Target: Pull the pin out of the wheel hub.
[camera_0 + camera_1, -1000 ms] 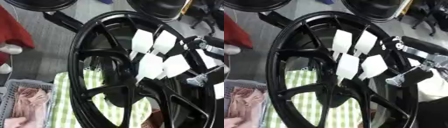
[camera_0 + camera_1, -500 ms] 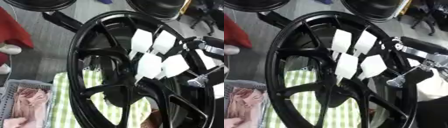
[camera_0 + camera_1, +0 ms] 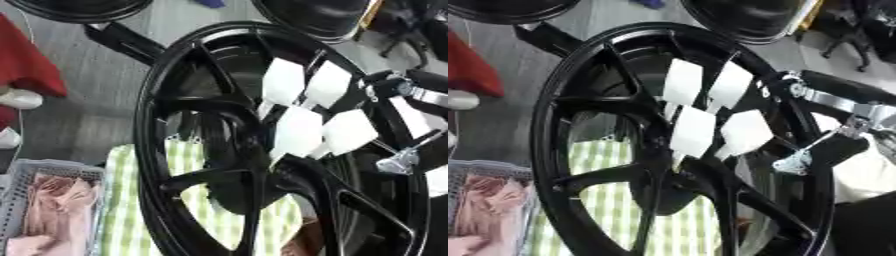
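Observation:
A large black spoked wheel hub [image 3: 219,165] stands tilted and fills both views. My right hand [image 3: 302,127], covered in white pads, reaches in from the right and lies over the hub's centre [image 3: 677,165]. Its black and silver wrist [image 3: 859,117] shows at the right edge, in front of the rim. The hand covers the centre, so I see no pin. How the hand sits on the centre is hidden from me. My left hand shows in neither view.
A green and white checked cloth [image 3: 127,210] lies under the wheel. A grey basket [image 3: 19,172] with pink cloth [image 3: 52,210] stands at the lower left. Two more black wheels [image 3: 315,15] lie along the top edge, and something red [image 3: 26,65] at the left.

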### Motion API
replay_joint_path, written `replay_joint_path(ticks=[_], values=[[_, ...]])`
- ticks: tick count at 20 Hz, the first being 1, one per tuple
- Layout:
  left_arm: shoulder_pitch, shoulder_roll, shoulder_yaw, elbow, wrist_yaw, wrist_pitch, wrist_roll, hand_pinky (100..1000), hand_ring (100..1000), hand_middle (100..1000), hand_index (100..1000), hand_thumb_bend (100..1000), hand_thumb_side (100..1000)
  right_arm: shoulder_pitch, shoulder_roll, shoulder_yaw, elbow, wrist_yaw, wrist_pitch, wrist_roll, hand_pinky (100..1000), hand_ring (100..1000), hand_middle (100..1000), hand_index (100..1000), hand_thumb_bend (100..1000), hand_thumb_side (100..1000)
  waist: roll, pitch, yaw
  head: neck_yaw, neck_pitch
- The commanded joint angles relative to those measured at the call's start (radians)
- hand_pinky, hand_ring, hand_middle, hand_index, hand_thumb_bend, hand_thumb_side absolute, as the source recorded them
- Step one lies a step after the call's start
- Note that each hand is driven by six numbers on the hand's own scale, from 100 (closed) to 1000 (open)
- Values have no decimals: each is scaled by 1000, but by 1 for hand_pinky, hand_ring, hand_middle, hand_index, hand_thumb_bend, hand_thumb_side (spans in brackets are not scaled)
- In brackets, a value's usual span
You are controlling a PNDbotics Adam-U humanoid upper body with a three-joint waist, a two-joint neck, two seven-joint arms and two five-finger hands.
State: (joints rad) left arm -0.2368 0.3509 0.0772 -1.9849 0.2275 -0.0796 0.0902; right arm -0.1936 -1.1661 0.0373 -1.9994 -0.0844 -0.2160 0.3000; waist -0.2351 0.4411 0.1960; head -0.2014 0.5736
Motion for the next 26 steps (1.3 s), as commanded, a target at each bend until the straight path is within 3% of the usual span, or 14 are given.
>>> replay_joint_path(ticks=[1, 15, 26], values=[[0, 3, -2, -15, -4, 4, -1, 1000, 764, 718, 847, 100, 757, -10, -34, -14, -1, -31, 4, 8, 529, 738, 716, 744, 465, 176, 9, -33, -5, -1, 1], [3, -1, -1, -15, 2, 11, -3, 1000, 765, 719, 848, 100, 756, -22, -41, -14, -1, -92, 28, 14, 486, 714, 688, 708, 388, 242, 9, -47, -10, -3, 1], [4, -7, 0, -15, 0, 15, -4, 1000, 765, 720, 848, 100, 757, -16, -30, 6, -1, -88, 23, 4, 470, 690, 652, 678, 357, 288, 9, -44, -7, -8, -1]])
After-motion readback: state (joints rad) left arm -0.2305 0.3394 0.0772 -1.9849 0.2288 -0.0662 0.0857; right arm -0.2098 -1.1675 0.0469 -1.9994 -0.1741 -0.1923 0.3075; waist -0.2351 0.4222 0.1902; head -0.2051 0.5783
